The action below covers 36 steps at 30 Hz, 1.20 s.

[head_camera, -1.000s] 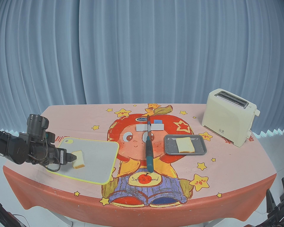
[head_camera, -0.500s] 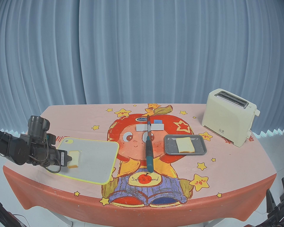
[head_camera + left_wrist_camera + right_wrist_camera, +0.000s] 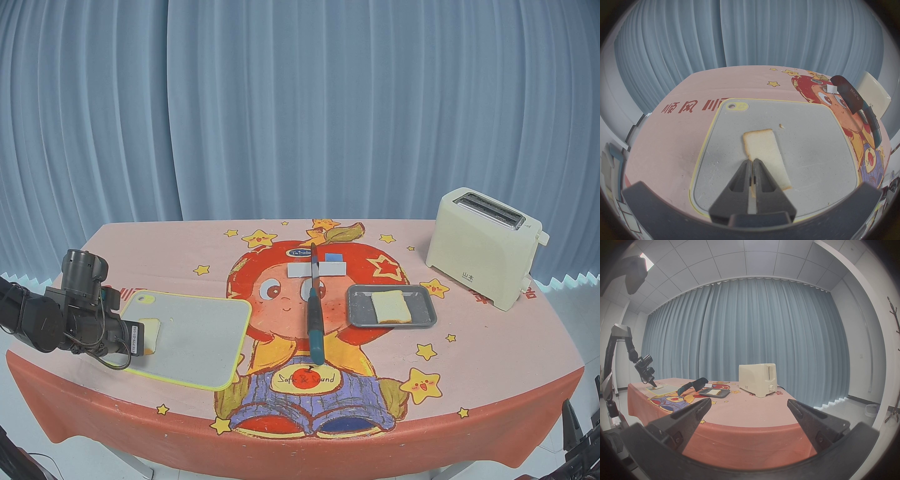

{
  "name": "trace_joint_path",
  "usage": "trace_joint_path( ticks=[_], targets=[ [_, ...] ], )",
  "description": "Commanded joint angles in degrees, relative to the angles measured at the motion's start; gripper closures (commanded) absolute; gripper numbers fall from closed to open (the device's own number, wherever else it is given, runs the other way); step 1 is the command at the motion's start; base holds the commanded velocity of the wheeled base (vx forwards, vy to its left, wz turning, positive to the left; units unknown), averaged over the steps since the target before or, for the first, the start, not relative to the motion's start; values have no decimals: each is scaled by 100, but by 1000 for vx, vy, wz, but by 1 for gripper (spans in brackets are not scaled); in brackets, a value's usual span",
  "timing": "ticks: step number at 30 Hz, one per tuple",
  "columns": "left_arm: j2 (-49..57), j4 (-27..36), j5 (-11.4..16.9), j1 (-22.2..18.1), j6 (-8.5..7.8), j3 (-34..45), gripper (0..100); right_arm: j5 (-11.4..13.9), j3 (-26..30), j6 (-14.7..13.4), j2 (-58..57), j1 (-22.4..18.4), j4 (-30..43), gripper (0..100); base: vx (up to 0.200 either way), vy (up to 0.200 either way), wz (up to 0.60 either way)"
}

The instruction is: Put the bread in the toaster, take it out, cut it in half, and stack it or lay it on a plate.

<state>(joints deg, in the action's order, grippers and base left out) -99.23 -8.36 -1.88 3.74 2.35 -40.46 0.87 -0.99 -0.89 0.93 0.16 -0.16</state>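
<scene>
Left wrist view: my left end effector [image 3: 753, 160] pinches the bread half [image 3: 764, 148] on the cutting board [image 3: 812, 140] (right end effector [image 3: 748, 402] gapes wide).

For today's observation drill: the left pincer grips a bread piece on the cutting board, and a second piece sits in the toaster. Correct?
No: the head view shows the second piece lying on the grey tray; the rest holds.

- The salmon-pink tablecloth [image 3: 500, 350] bore yellow stars and a cartoon child with a red apple head.
- The pale grey plastic cutting board [image 3: 200, 337] had a yellow-green rim.
- The cream half slice of bread [image 3: 764, 150] on that board showed a tan crust.
- The dark grey metal tray [image 3: 359, 309] was plain.
- The cream plastic toaster [image 3: 481, 247] was plain.
- The teal-handled knife [image 3: 315, 331] had a dark blade.
- The grey-blue pleated curtain [image 3: 312, 106] was unpatterned.
</scene>
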Motion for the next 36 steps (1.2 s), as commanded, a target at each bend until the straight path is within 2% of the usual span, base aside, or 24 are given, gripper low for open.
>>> trace_joint_path(
  ticks=[1, 15, 21, 26, 31, 36],
  targets=[
    [158, 36, 3, 21, 2, -58, 100, 1, 99, 1, -93, 2, -2, 0, 0, 0, 0],
    [1547, 63, 65, 74, -59, 214, 100, 1, 99, 1, -93, 2, -2, 0, 0, 0, 0],
    [2558, 36, 65, 65, -253, 530, 100, 1, 99, 1, -93, 2, -2, 0, 0, 0, 0],
    [3164, 36, 82, 74, -253, 645, 100, 1, 99, 1, -93, 2, -2, 0, 0, 0, 0],
    [3894, 19, 117, 74, -253, 1154, 100, 1, 99, 1, -93, 2, -2, 0, 0, 0, 0],
    [4008, 10, 267, 136, -244, 1128, 100, -16, 99, 1, -93, 2, -2, 0, 0, 0, 0]
  ],
)
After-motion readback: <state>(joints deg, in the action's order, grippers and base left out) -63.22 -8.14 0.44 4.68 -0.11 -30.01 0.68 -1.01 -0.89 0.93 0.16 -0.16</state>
